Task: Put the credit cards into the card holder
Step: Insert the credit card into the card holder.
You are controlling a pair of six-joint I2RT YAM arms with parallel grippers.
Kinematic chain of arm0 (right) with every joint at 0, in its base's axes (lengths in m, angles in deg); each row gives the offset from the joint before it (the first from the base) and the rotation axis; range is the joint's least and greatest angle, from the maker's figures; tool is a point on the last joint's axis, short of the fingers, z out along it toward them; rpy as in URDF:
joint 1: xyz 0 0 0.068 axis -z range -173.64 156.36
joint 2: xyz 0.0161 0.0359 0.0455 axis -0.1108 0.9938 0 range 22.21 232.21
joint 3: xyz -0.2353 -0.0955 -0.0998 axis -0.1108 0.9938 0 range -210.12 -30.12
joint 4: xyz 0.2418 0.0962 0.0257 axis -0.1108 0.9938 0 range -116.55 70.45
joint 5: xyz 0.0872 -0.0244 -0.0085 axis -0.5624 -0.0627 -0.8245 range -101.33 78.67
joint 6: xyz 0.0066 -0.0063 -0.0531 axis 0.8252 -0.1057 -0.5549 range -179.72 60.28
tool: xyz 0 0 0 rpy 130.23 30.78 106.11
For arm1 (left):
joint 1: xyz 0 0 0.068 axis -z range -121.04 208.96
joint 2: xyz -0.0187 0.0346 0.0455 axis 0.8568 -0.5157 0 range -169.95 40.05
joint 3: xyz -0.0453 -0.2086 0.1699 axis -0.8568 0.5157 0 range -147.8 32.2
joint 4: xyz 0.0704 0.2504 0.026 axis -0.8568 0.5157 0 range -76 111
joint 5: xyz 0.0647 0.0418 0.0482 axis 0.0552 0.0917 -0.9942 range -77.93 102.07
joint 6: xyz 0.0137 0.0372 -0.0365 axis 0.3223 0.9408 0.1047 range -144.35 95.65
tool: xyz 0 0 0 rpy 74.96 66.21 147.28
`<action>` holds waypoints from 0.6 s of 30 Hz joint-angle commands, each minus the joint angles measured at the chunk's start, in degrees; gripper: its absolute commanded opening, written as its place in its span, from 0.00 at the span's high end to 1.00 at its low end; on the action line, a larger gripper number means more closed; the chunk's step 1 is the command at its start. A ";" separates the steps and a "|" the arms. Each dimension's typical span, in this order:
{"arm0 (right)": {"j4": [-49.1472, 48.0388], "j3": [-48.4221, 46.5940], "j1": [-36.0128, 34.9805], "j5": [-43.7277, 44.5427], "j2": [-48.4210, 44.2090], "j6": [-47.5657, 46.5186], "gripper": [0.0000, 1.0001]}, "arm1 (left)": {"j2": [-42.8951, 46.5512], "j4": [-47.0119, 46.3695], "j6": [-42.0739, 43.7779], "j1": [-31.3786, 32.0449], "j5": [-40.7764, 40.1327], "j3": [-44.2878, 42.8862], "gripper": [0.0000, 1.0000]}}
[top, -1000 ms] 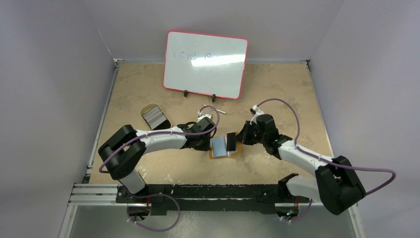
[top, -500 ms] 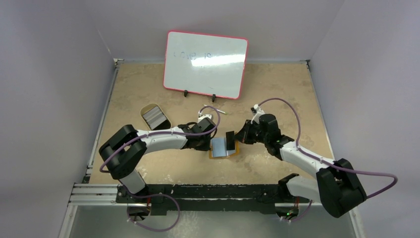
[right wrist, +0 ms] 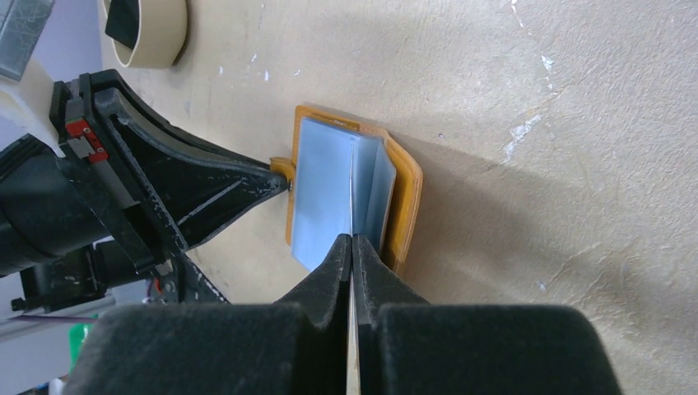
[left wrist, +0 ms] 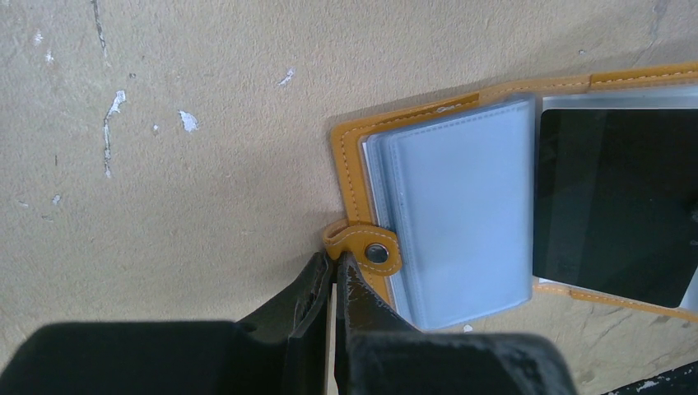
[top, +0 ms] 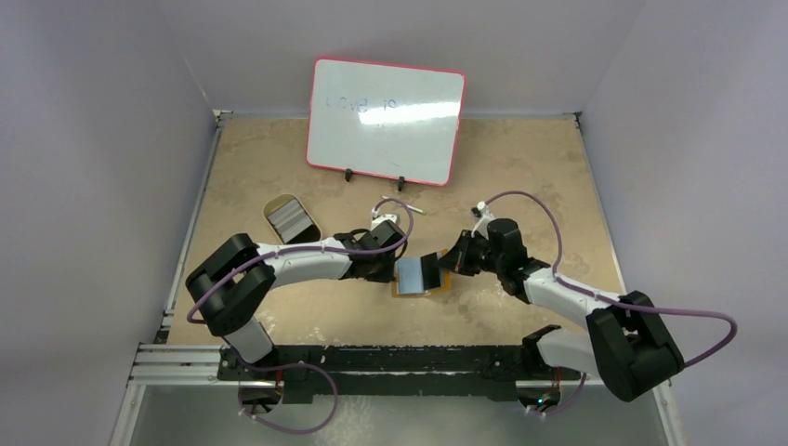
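Note:
The orange-tan card holder [top: 415,288] lies open on the table, its bluish plastic sleeves [left wrist: 461,222] showing. My left gripper [left wrist: 334,265] is shut on the holder's snap tab [left wrist: 368,247] at its left edge. My right gripper [right wrist: 352,245] is shut on a black credit card [top: 431,269] and holds it tilted over the holder's right half. That card shows broad and dark in the left wrist view [left wrist: 613,206]. In the right wrist view it is edge-on, its far edge between the sleeves [right wrist: 329,189]. I see no orange-yellow card.
An oval tan tin dish [top: 291,219] with grey contents stands behind the left arm; it also shows in the right wrist view [right wrist: 152,37]. A red-framed whiteboard [top: 386,121] stands at the back. A slim pen [top: 415,210] lies behind the grippers.
My right gripper has turned slightly, tipping the black card from nearly upright to leaning over the holder's sleeves. The left gripper has stayed at the snap tab.

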State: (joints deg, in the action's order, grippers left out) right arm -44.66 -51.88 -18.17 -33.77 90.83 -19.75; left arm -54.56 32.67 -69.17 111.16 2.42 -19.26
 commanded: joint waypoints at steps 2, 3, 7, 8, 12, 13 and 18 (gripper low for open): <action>-4.53 0.65 0.66 -2.67 0.31 1.97 1.00 | -0.93 1.30 0.35 -0.18 -3.08 1.03 1.00; -4.56 0.66 0.76 -2.63 0.17 2.12 1.00 | -0.87 1.28 0.28 -0.22 -3.17 1.19 1.00; -4.46 0.66 0.80 -2.03 -0.48 2.70 1.00 | -0.57 1.11 -0.37 -0.18 -3.42 1.94 1.00; -4.40 0.65 0.91 -2.00 -0.50 2.85 1.00 | -0.37 0.96 -0.61 -0.17 -3.52 2.29 1.00; -4.88 0.92 0.98 -1.94 -0.80 3.37 1.00 | -0.04 0.53 -1.34 -0.17 -3.53 3.28 1.00; -4.85 0.96 0.99 -1.63 -1.10 3.26 1.00 | -0.03 0.45 -1.52 -0.20 -3.53 3.40 1.00; -4.86 1.52 1.02 -0.77 -2.44 3.44 1.00 | 0.00 -0.34 -2.16 -0.22 -3.32 4.39 1.00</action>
State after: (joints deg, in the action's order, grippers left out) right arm -47.15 -50.68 -17.56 -34.84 90.22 -16.85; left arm -53.62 30.73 -70.75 111.16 1.87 -17.52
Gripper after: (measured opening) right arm 0.004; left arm 0.018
